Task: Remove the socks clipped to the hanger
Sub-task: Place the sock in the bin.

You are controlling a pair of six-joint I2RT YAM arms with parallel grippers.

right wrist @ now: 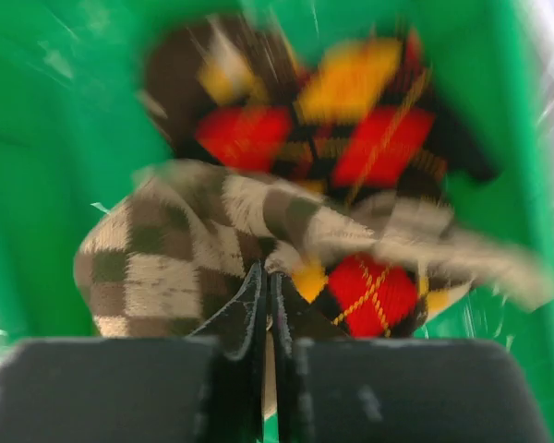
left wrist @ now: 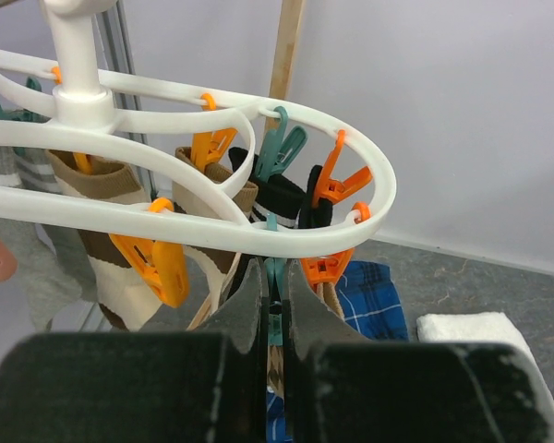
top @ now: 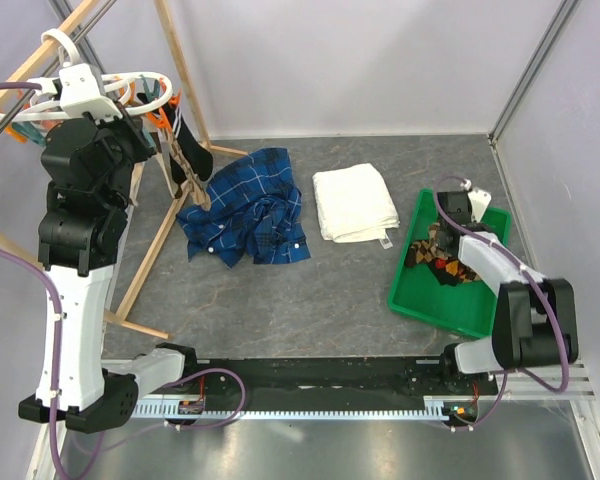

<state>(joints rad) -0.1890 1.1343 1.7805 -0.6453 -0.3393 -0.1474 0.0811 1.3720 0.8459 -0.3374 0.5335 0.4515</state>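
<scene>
My left fingers are pressed together on a teal clip that hangs under the near rim of the white hanger. The hanger sits at the upper left of the overhead view, with several socks pinned around its ring. My right fingers are pressed together too, low over the ones lying in the green bin at the right. That view is smeared, so I can't tell if any cloth is caught between them. I judge the step in hand is squeezing this clip open. I'd want the pinch square on its handle ends, not on its mouth. I'd also avoid any sideways tug, since the hanger would likely swing. I'd check that the sock below has come free before lifting away.
</scene>
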